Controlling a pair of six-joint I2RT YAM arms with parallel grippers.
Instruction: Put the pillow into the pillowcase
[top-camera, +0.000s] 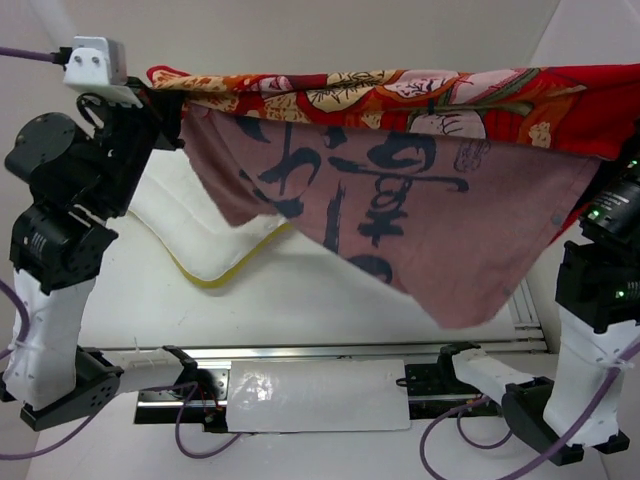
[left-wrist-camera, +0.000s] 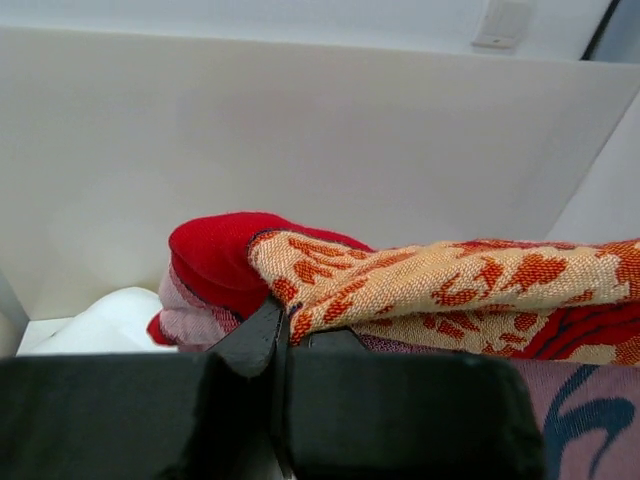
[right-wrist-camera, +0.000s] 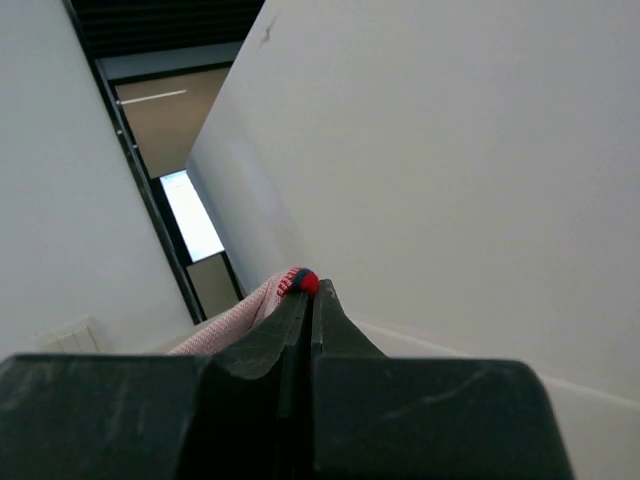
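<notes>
Left gripper (left-wrist-camera: 278, 318): Its two black fingers are pressed together on a bunched corner of the pillowcase. It is up in the air over the left side of the desk.
Cloth at the left gripper: The corner is folded into thick soft rolls. One roll is plain red, and the other is tan with orange leaf shapes.
Pillow (top-camera: 200, 235): It is white, puffy and smooth, with a round corner and a thin yellow edge (top-camera: 240, 262). It lies flat on the left half of the desk. The hanging cloth hides its top part in the view from above.
Pillowcase (top-camera: 420, 200): It is a big soft cloth, pulled out in the air between the two grippers. It does not touch the pillow. The top strip is bright red with cartoon pictures. Below that hangs a faded pink-red flap with dark blue brush marks. The flap comes down to a point over the right half of the desk.
Desk (top-camera: 330, 300): It is white, flat and smooth.
Metal rail (top-camera: 320, 350): It is a long grey bar along the near edge of the desk.
Right gripper (right-wrist-camera: 308, 300): Its black fingers are squeezed together on a small bit of the pillowcase. A pink woven edge and a tiny red tip stick out at the fingertips. It is held high over the right edge of the desk.
</notes>
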